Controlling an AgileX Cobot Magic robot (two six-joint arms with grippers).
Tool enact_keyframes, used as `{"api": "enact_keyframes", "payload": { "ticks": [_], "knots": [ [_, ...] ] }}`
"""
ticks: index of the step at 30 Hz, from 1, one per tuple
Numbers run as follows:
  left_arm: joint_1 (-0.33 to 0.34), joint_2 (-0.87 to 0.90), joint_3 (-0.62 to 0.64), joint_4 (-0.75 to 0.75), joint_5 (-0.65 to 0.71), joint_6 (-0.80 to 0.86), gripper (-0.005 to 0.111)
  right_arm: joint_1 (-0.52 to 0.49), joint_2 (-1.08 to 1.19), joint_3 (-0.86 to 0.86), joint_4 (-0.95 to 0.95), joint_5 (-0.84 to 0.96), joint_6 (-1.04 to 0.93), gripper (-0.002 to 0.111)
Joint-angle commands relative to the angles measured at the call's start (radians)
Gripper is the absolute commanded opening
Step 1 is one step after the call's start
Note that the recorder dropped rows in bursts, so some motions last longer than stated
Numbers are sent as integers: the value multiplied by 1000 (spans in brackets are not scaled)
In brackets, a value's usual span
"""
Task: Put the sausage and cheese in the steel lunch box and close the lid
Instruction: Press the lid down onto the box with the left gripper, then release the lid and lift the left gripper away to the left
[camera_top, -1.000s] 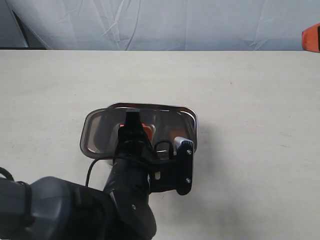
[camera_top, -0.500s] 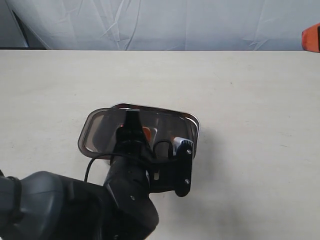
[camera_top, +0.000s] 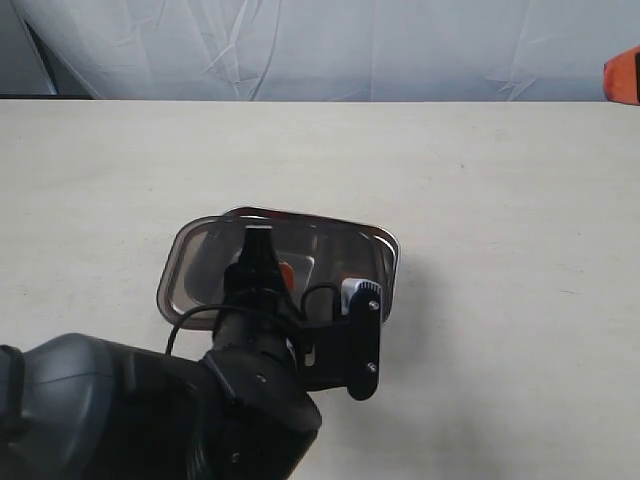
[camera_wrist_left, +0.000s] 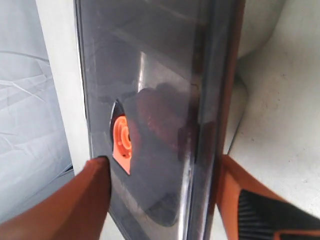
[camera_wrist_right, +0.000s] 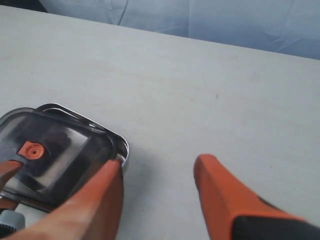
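Resting slightly askew over the steel lunch box (camera_wrist_right: 123, 150) near the table's (camera_top: 500, 200) middle, the smoky lid (camera_top: 200, 265) is grasped at its edge by the left hand (camera_wrist_left: 160, 167). Its orange valve tab (camera_wrist_left: 121, 142) shows beside a blurred reddish shape underneath. The dark left arm (camera_top: 200, 410) hides the box's near side. The right hand (camera_wrist_right: 160, 200) hangs unclenched and empty over bare table. Its orange fingertip shows at the far right.

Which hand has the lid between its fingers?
The left hand, its fingers either side of the dark lid; the right hand hangs open above the table.
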Motion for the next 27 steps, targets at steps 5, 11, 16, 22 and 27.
{"api": "enact_keyframes", "payload": {
  "ticks": [5, 11, 16, 22, 27],
  "knots": [
    [-4, -8, -5, -30, 18, 2, 58, -5, -7, -5, -10, -2, 0, 46],
    [-37, -8, -5, -35, 40, 3, 58, -5, -7, -5, -10, -2, 0, 46],
    [-107, -8, -5, -37, 46, 3, 58, -5, -7, -5, -10, -2, 0, 46],
    [-123, -8, -5, -19, 182, -1, 58, -5, -7, -5, -2, 1, 0, 46],
    [-123, -90, -5, -43, 208, -62, 58, -5, -7, -5, -2, 7, 0, 46]
  ]
}}
